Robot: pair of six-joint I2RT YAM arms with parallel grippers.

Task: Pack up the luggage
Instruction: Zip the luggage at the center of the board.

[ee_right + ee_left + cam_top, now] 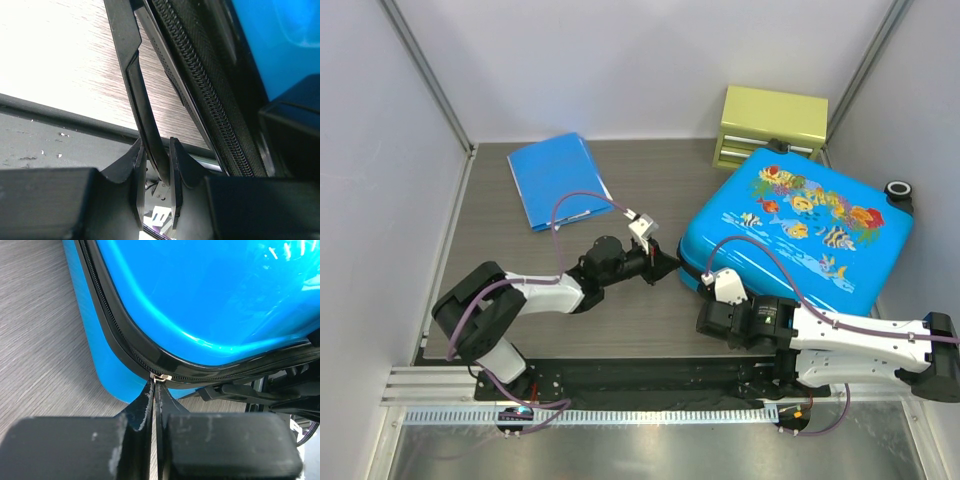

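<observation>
Blue luggage (800, 235), left gripper (156, 384) pinching zipper pull (162, 377), right gripper (156, 152) clamping black strip (131, 75)

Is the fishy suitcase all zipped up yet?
The luggage already lies closed. Right now the left fingers pinch the zipper pull at its corner, while the right fingers grip a black strip along its edge. Pulling the zipper around likely remains.
</observation>
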